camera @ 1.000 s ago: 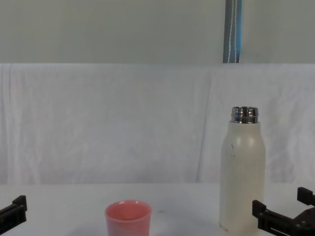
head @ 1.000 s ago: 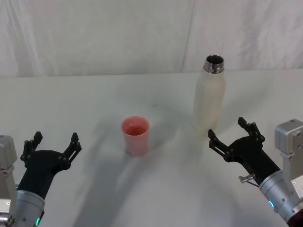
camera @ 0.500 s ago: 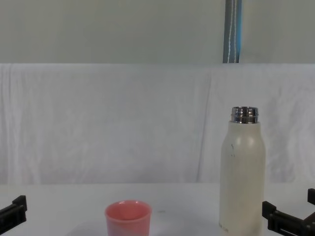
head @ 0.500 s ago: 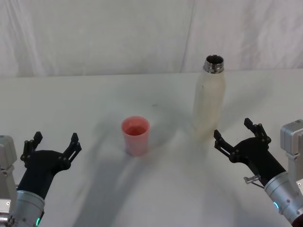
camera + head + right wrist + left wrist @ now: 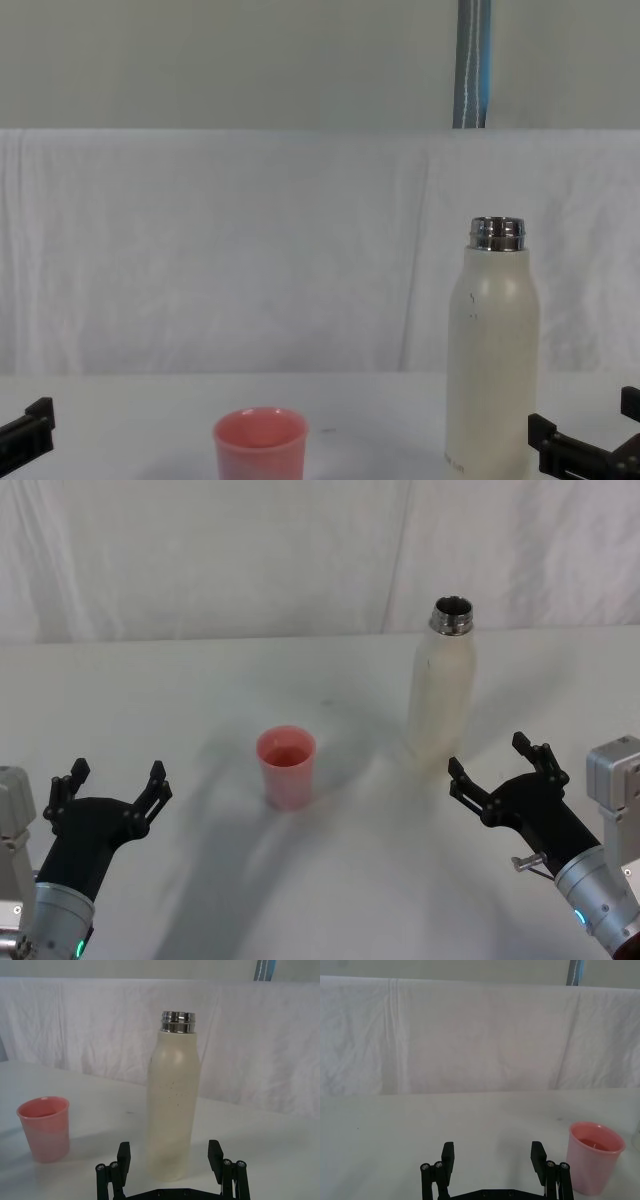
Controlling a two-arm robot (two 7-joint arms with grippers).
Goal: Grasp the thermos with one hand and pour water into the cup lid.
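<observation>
The thermos (image 5: 442, 680) stands upright on the white table (image 5: 200, 690), its steel neck uncapped, at about two o'clock from the middle of the table in the head view. The cup lid (image 5: 287, 768), a small pink cup, sits upright and mouth up near the table's middle, at about eight o'clock from the thermos and well apart from it. The right gripper (image 5: 497, 770) hovers at about five o'clock from the thermos, near its base but not touching it, with its two black fingers spread wide and nothing between them. From the right wrist view the thermos (image 5: 174, 1095) rises just beyond that gripper (image 5: 170, 1157), roughly centred between the spread fingers, and the cup lid (image 5: 45, 1127) stands off to one side. The left gripper (image 5: 112, 788) rests low at about eight o'clock from the cup lid, well apart from it, its fingers likewise spread and empty. In the left wrist view the cup lid (image 5: 595, 1156) shows beyond and to the side of that gripper (image 5: 494, 1157). A white cloth backdrop (image 5: 220, 250) hangs behind the table.
</observation>
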